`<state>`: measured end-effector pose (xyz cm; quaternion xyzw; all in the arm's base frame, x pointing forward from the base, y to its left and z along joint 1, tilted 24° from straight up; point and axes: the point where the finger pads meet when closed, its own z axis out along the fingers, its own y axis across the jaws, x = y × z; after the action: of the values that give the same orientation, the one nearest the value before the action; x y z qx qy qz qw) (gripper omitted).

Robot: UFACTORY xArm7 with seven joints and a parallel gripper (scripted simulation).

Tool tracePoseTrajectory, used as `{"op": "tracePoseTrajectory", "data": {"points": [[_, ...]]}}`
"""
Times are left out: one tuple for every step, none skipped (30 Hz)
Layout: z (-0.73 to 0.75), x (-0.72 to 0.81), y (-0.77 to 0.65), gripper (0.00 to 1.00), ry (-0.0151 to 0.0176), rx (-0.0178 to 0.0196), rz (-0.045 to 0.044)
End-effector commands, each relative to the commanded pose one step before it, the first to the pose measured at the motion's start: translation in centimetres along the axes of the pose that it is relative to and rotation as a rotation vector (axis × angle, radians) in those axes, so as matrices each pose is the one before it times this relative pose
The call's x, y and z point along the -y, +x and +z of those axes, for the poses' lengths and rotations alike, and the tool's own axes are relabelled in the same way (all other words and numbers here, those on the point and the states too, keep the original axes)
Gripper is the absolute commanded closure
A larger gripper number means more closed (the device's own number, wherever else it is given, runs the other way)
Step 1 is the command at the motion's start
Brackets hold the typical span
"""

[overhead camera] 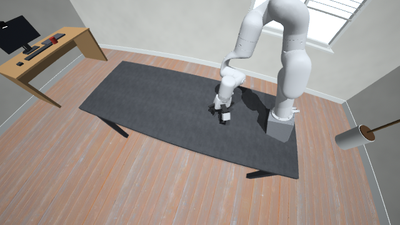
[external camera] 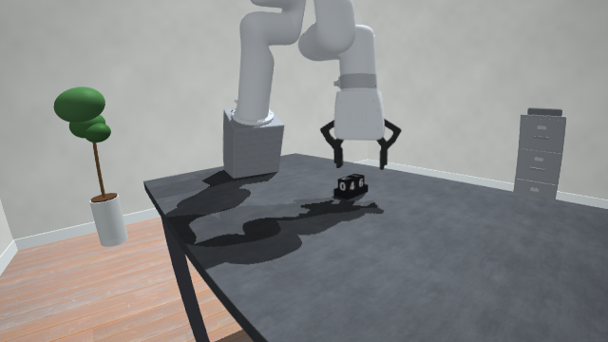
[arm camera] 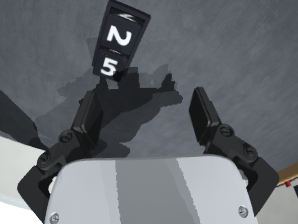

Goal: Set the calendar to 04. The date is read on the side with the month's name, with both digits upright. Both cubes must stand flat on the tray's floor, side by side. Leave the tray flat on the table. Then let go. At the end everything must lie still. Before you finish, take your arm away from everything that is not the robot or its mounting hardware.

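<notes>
The calendar point(external camera: 351, 186) is a small black tray holding two black cubes side by side, flat on the dark table. In the exterior view white digits on it read 0, 4 and, further right, 6. In the wrist view the cubes' point(arm camera: 115, 50) top faces show 2 and 5. In the top view a white face of my gripper shows. My gripper point(external camera: 361, 163) hangs a little above the calendar, apart from it, open and empty. It also shows in the wrist view point(arm camera: 147, 119) and in the top view point(overhead camera: 219, 112).
The arm's grey base point(external camera: 252, 148) stands at the table's far corner behind the calendar. The table's near-left edge point(external camera: 176, 233) drops to the wooden floor. A plant point(external camera: 95, 166), a filing cabinet point(external camera: 541, 154) and a desk point(overhead camera: 44, 53) stand off the table.
</notes>
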<state>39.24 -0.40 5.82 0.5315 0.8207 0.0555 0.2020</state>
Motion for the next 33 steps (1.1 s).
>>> {"op": "tracePoseTrajectory", "data": {"points": [[-0.051, -0.095, -0.032, 0.00, -0.00229, 0.00064, -0.00012], [0.000, 0.000, 0.000, 0.00, 0.00000, 0.00000, 0.00000], [0.000, 0.000, 0.000, 0.00, 0.00000, 0.00000, 0.00000], [0.000, 0.000, 0.000, 0.00, 0.00000, 0.00000, 0.00000], [0.000, 0.000, 0.000, 0.00, 0.00000, 0.00000, 0.00000], [0.000, 0.000, 0.000, 0.00, 0.00000, 0.00000, 0.00000], [0.000, 0.000, 0.000, 0.00, 0.00000, 0.00000, 0.00000], [0.000, 0.000, 0.000, 0.00, 0.00000, 0.00000, 0.00000], [0.000, 0.000, 0.000, 0.00, 0.00000, 0.00000, 0.00000], [0.000, 0.000, 0.000, 0.00, 0.00000, 0.00000, 0.00000], [0.000, 0.000, 0.000, 0.00, 0.00000, 0.00000, 0.00000], [0.000, 0.000, 0.000, 0.00, 0.00000, 0.00000, 0.00000], [0.000, 0.000, 0.000, 0.00, 0.00000, 0.00000, 0.00000], [0.000, 0.000, 0.000, 0.00, 0.00000, 0.00000, 0.00000], [0.001, -0.004, 0.005, 0.00, 0.00000, 0.00000, -0.00140], [0.004, -0.025, 0.028, 0.00, 0.00001, 0.00000, -0.00826], [0.009, -0.055, 0.062, 0.00, 0.00001, -0.00001, -0.01807], [0.014, -0.085, 0.092, 0.00, 0.00001, 0.00000, -0.02748], [0.017, -0.109, 0.111, 0.00, -0.00001, 0.00001, -0.03407], [0.048, -0.320, 0.305, 0.00, -0.00001, 0.00001, -0.01544], [0.065, -0.437, 0.406, 0.00, 0.00000, 0.00000, 0.00000], [0.052, -0.346, 0.321, 0.00, 0.00000, 0.00000, 0.00000], [0.033, -0.224, 0.207, 0.00, 0.00001, 0.00001, 0.00000], [0.015, -0.102, 0.096, 0.00, -0.00001, -0.00001, 0.00000], [0.003, -0.017, 0.016, 0.00, 0.00000, 0.00000, 0.00000], [0.001, -0.005, 0.004, 0.00, 0.00000, 0.00000, -0.00143], [0.000, 0.000, 0.000, 0.00, 0.00000, 0.00000, 0.00000], [0.000, 0.000, 0.000, 0.00, 0.00000, 0.00000, 0.00000], [0.004, -0.028, 0.026, 0.00, 0.00001, -0.00001, -0.00838], [0.009, -0.062, 0.056, 0.00, 0.00001, -0.00001, -0.01834], [0.014, -0.095, 0.084, 0.00, 0.00001, 0.00000, -0.02789], [0.017, -0.122, 0.100, 0.00, -0.00001, 0.00001, -0.03458], [0.050, -0.362, 0.278, 0.00, -0.00001, 0.00001, -0.01409]]}}
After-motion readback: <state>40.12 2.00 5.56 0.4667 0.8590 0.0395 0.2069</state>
